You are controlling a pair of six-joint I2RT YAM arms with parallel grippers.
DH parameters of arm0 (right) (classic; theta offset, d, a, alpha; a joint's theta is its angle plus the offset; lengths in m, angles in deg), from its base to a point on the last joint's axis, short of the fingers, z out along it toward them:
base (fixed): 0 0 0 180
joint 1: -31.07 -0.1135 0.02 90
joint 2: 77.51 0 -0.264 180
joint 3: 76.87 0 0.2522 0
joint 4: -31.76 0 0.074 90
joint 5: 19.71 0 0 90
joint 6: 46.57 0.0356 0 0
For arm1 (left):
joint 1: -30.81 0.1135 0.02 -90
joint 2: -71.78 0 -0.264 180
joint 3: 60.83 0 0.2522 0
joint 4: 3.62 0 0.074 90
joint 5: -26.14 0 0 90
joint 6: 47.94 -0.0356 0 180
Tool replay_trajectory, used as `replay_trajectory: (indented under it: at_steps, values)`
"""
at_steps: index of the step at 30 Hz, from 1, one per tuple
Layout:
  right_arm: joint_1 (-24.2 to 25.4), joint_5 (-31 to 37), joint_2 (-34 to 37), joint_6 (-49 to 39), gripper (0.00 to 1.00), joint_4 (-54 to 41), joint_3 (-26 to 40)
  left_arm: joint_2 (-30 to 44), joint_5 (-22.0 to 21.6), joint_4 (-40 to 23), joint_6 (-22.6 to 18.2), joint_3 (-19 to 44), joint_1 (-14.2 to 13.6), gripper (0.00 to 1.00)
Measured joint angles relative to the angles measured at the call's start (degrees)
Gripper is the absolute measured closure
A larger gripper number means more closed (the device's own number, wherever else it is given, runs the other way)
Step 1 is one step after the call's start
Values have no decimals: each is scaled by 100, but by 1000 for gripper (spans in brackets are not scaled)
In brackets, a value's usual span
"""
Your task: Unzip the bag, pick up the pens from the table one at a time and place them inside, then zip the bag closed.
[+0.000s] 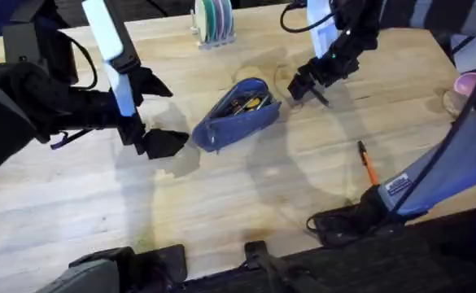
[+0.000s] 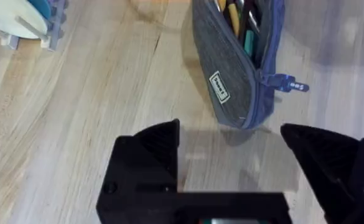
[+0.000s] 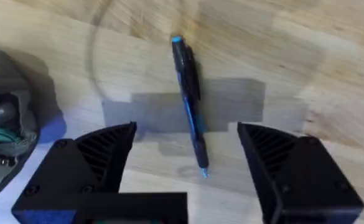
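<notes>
Bag [image 1: 239, 114] lies near the middle of the table [image 1: 221, 195], tilted, its zipper open along the top and several pens showing inside; your left wrist view shows the zipper pull [image 2: 289, 84] hanging at the near end, with a small label on the fabric. Your left gripper [image 1: 150, 114] sits just beside that end of the bag with its fingers wide apart, holding nothing; the bag end lies between the two fingers in the wrist view without touching either. Your right gripper [image 1: 301, 86] hangs over the table on the far side of the bag, fingers apart, with a dark pen [image 3: 189, 102] with a blue tip lying on the wood between them and touched by neither. An orange pen [image 1: 367, 163] with a black end lies well apart from the bag, toward the right arm's base. A rack [image 1: 213, 23] of coloured discs stands at the far edge.
</notes>
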Motion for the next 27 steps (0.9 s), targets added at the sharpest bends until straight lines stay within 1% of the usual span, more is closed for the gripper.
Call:
replay_trajectory:
  at_steps: [8,9,10,11,13,14,23,27]
  values:
    - [-7,31,104,94,7,-7,4,0,1,-2,-1,0,0,8]
    - [-7,37,104,91,34,-3,4,0,0,0,-1,0,0,8]
    - [-7,46,104,97,94,6,4,0,0,-2,0,0,0,8]
    - [-4,52,104,114,205,14,4,0,0,0,0,0,0,8]
    - [-2,66,104,125,474,24,4,0,0,0,0,0,0,8]
    - [-4,65,104,174,962,31,15,0,2,0,-2,0,0,8]
    - [-4,66,95,174,969,-44,62,0,0,-2,0,0,0,8]
    - [-4,65,-89,122,970,-92,186,0,2,-2,0,0,0,8]
